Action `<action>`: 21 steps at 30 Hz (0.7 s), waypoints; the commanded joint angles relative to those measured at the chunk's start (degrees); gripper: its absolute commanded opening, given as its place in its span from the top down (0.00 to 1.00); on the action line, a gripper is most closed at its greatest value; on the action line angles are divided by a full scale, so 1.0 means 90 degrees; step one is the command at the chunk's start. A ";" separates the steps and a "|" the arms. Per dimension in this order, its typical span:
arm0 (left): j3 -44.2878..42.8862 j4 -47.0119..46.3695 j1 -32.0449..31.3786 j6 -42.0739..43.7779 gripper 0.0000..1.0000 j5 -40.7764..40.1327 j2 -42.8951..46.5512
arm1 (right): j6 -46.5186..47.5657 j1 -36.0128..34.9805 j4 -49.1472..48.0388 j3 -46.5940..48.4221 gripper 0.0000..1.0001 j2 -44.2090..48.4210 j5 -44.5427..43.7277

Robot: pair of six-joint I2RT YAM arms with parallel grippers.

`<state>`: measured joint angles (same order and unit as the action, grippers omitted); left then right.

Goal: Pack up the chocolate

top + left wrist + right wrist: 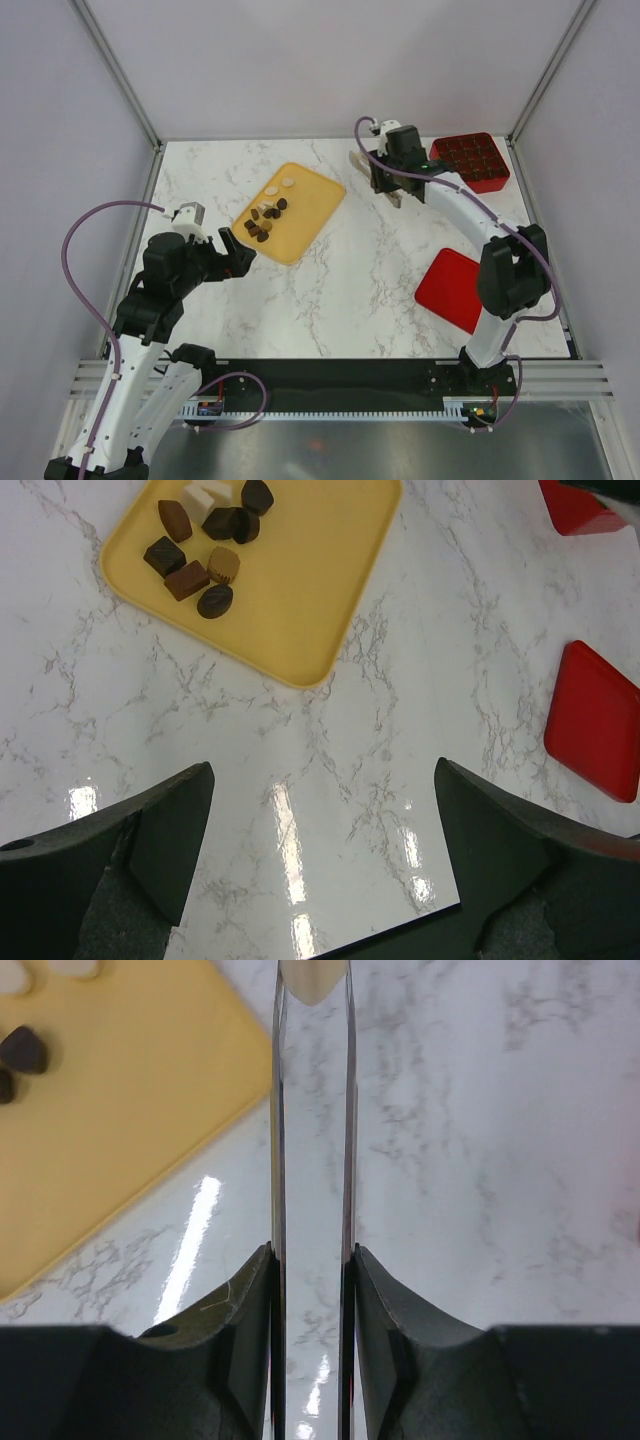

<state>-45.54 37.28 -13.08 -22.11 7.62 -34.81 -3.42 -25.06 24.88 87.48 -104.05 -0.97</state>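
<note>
Holding my left tool (322, 780) spread wide and empty, I am hovering it over the bare counter (420, 680), just short of the yellow tray's (320, 570) near corner. Off to the right the red lid (595, 735) is lying flat, apart from its box.

Most of the chocolate (205, 555) is sitting on the tray — a loose bunch of dark pieces (262, 224), with cream ovals (288, 182) beyond them at the far side. The bunch is stretching along the tray's length, near-left to far-right in the top view. The single lumps are pointing every which way, and one dark oval (215, 601) is lying with its long axis roughly across my left wrist view.

Farther out, my right tool (312, 1010) is pinching a cream piece (312, 975) between its thin blades, over the counter between the tray and the red gridded box (470, 162). Which way that piece's long axis runs, I cannot tell. Whether any cell of the box is filled I cannot tell either — I am judging the packing barely begun, with nearly every piece left to move.
</note>
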 commanded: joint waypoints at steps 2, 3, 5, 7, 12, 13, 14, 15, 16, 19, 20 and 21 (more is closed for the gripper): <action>0.0040 -0.0187 0.0037 0.0074 0.00 -0.0036 0.0030 | -0.0118 0.0918 0.0086 0.0328 0.68 0.0565 -0.0408; 0.0031 -0.0196 0.0037 0.0083 0.00 -0.0036 0.0039 | -0.0195 0.1074 0.0106 0.0338 0.68 0.0604 -0.0564; 0.0031 -0.0197 0.0028 0.0074 0.00 -0.0016 0.0030 | -0.0293 0.1552 0.0145 0.0435 0.68 0.0633 -0.0692; 0.0031 -0.0196 0.0037 0.0074 0.00 -0.0007 0.0020 | -0.0420 0.1981 0.0184 0.0533 0.68 0.0575 -0.0906; 0.0031 -0.0197 0.0028 0.0084 0.00 0.0013 0.0020 | -0.0733 0.2754 0.0370 0.1207 0.68 0.0019 -0.0947; 0.0040 -0.0197 0.0028 0.0083 0.00 0.0013 0.0039 | -0.0782 0.2948 0.0457 0.1391 0.68 -0.0059 -0.0937; 0.0031 -0.0197 0.0037 0.0083 0.00 0.0013 0.0030 | -0.0801 0.3008 0.0496 0.1490 0.68 -0.0224 -0.0937; 0.0031 -0.0197 0.0028 0.0083 0.00 0.0003 0.0039 | -0.0831 0.3106 0.0564 0.1684 0.67 -0.0294 -0.0947; 0.0031 -0.0197 0.0037 0.0083 0.00 0.0003 0.0039 | -0.0841 0.3155 0.0594 0.1783 0.67 -0.0381 -0.0956; 0.0031 -0.0196 0.0028 0.0083 0.00 -0.0007 0.0039 | -0.0870 0.3341 0.0731 0.2124 0.67 -0.0713 -0.0937; 0.0040 -0.0197 0.0037 0.0083 0.00 -0.0016 0.0030 | -0.0880 0.3380 0.0760 0.2183 0.67 -0.0850 -0.0889; 0.0031 -0.0187 0.0037 0.0093 0.00 -0.0007 0.0030 | -0.0880 0.3448 0.0760 0.2223 0.67 -0.0909 -0.0840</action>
<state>-45.54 37.30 -13.08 -22.11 7.62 -34.81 -10.00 4.99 30.44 104.12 -110.28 -8.84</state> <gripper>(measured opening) 0.993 0.409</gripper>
